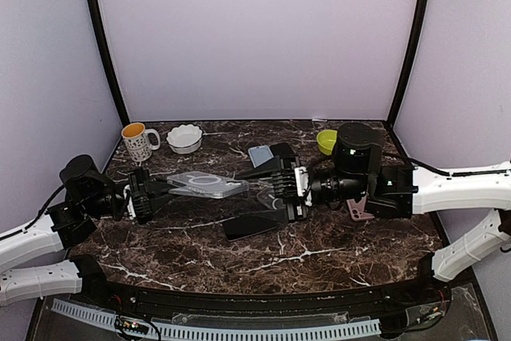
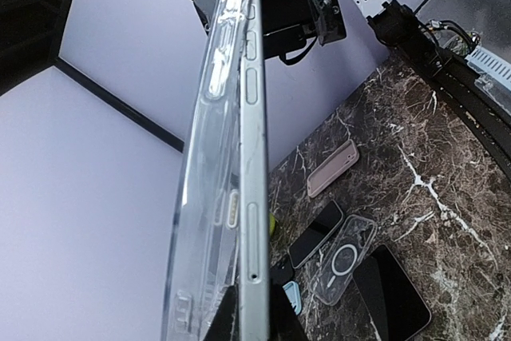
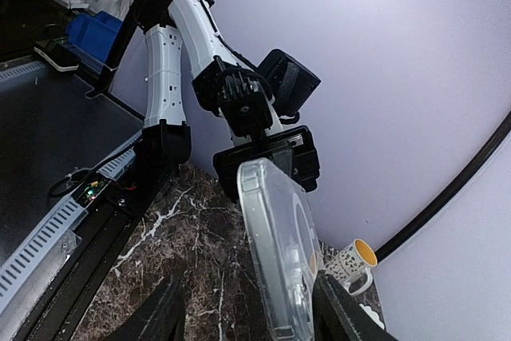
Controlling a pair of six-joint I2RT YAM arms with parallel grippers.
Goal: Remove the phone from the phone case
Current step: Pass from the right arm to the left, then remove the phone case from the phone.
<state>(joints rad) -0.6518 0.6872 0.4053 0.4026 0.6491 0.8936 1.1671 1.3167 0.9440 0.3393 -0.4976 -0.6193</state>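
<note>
Left gripper point(image 1: 146, 195) clenched on one end of clear phone case point(image 1: 209, 185), phone point(image 2: 254, 141) seemingly still inside, holding it in air over table's point(image 1: 335, 245) left-centre so released right gripper point(image 1: 267, 185), fingers point(image 3: 164, 313) straddling the far end, can pry.

A lab test booth: plain lilac walls point(image 1: 255, 37), black frame posts point(image 1: 104, 37), marble-patterned table point(image 1: 335, 249)
</note>
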